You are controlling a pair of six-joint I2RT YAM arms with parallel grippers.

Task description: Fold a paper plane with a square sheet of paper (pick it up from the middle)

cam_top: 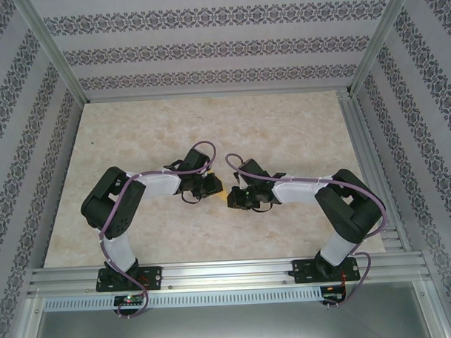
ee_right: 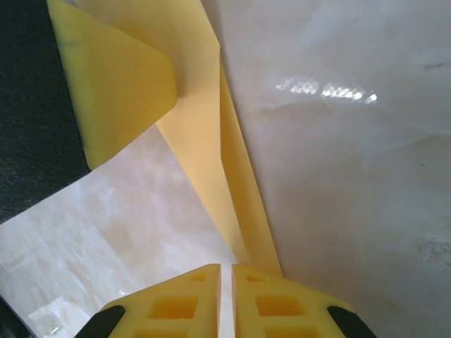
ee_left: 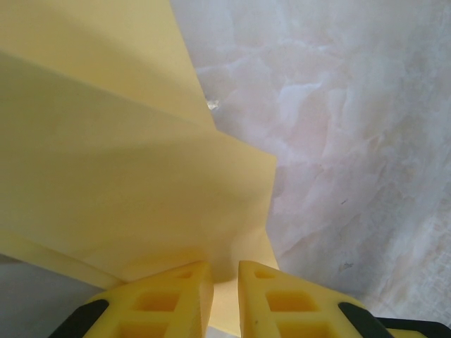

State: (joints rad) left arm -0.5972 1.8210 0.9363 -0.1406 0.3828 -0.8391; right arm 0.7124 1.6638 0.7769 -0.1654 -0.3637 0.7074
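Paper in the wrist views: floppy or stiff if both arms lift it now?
Probably floppy: the paper is thin, its free flap curling. The creased layers at the right gripper likely stiffen it lengthwise. Looks light; likely slides on the glossy table.

Overhead view, two wrist views.
We look down on the desk [cam_top: 283, 130] from behind; both wrist cameras closely face one paper [ee_left: 106, 176].

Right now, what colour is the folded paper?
The paper is plain yellow-orange, unprinted; the left wrist view shows it best.
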